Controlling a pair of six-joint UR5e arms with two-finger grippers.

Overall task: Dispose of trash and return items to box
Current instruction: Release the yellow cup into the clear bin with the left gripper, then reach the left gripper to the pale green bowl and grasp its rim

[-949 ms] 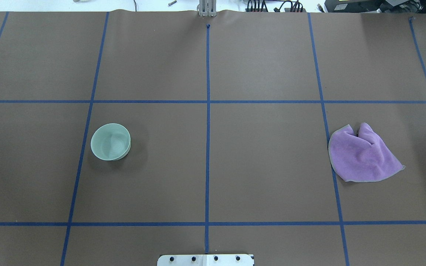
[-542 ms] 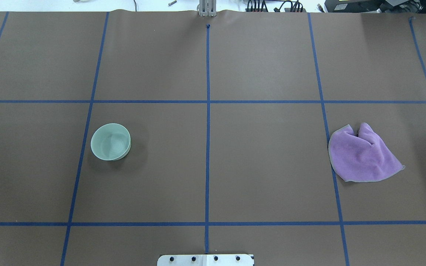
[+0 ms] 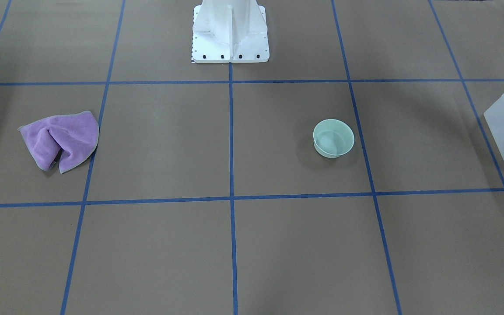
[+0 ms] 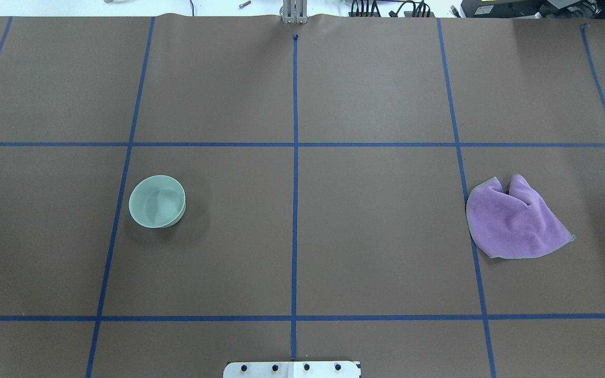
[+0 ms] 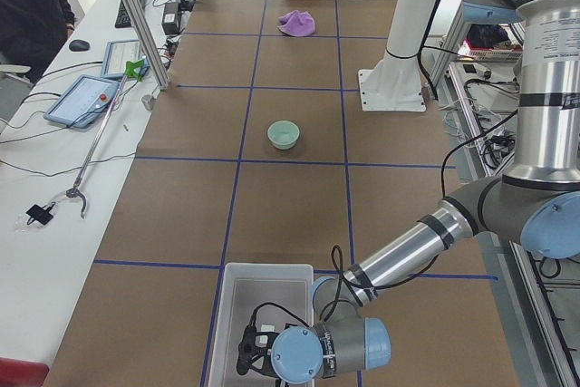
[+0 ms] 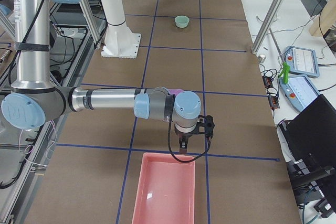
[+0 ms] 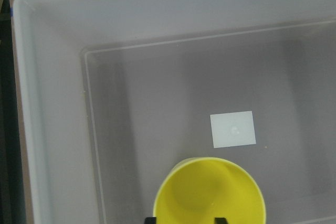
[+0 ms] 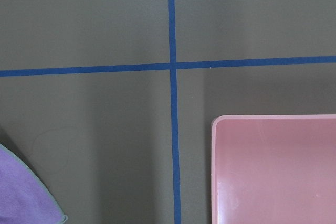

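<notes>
The mint-green bowl (image 4: 157,201) stands upright and alone on the brown table, and also shows in the front view (image 3: 333,138). The frosted-white box (image 5: 237,314) sits at the table's left end. My left gripper (image 7: 185,221) hangs over the box (image 7: 47,129), with its fingertips (image 7: 150,220) apart at the near rim of a yellow cup (image 7: 210,192) that is inside the box. The purple cloth (image 4: 515,220) lies crumpled on the right side. My right gripper (image 6: 193,144) hovers at the left edge of a pink tray (image 6: 165,192). I cannot tell whether it is open or shut.
The robot's white base (image 3: 230,33) stands at the middle of the table's near edge. Blue tape lines grid the brown surface. The pink tray (image 8: 273,171) shows no contents. Tablets and cables lie on the side bench (image 5: 82,101), where a person sits.
</notes>
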